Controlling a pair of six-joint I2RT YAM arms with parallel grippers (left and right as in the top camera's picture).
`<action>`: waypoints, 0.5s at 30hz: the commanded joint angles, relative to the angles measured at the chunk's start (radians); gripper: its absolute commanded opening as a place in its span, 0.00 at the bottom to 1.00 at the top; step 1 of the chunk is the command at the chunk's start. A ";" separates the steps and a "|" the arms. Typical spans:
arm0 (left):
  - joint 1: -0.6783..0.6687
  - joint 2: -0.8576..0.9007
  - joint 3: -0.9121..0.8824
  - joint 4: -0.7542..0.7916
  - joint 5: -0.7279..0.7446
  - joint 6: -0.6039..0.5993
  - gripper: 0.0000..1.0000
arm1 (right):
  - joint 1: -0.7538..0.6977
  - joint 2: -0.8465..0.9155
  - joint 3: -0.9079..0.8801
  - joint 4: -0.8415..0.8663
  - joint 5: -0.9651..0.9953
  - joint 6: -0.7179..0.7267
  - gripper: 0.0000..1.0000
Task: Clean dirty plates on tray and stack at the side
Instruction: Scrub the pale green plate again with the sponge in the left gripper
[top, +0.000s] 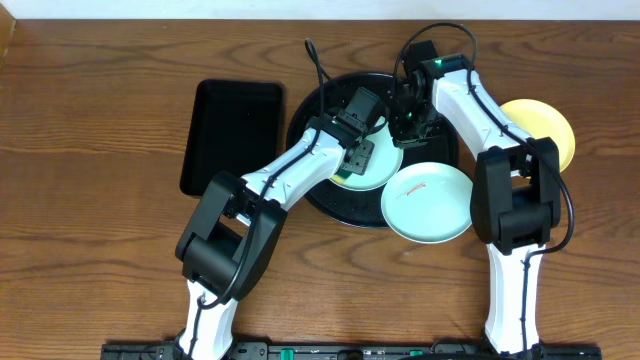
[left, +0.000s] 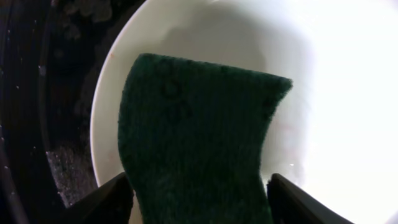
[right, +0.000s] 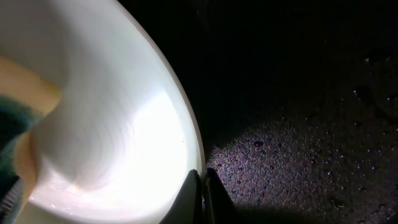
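Observation:
A white plate (top: 378, 168) lies on the round black tray (top: 316, 108). My left gripper (top: 362, 150) is closing on a dark green sponge (left: 199, 124) on this plate (left: 336, 93). My right gripper (top: 405, 118) is shut on the plate's rim (right: 106, 137), its fingers (right: 202, 186) pinching the edge over the tray floor (right: 298, 162). A mint plate (top: 428, 205) with a red smear lies over the tray's front right rim. A pale yellow plate (top: 545, 128) lies on the table to the right, partly hidden by the right arm.
A smaller rectangular black tray (top: 232, 135) lies on the wooden table left of the round tray. A black cable (top: 318, 62) runs over the round tray's far rim. The sponge's edge shows at the left of the right wrist view (right: 11, 124).

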 joint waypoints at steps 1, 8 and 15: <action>-0.003 0.005 0.002 0.000 -0.018 -0.002 0.62 | -0.009 -0.043 -0.003 -0.009 0.018 -0.013 0.01; -0.003 0.006 0.002 -0.001 -0.017 -0.002 0.32 | -0.009 -0.043 -0.003 -0.009 0.018 -0.013 0.01; -0.003 0.006 0.002 0.006 -0.017 -0.002 0.08 | -0.009 -0.043 -0.003 -0.009 0.018 -0.013 0.01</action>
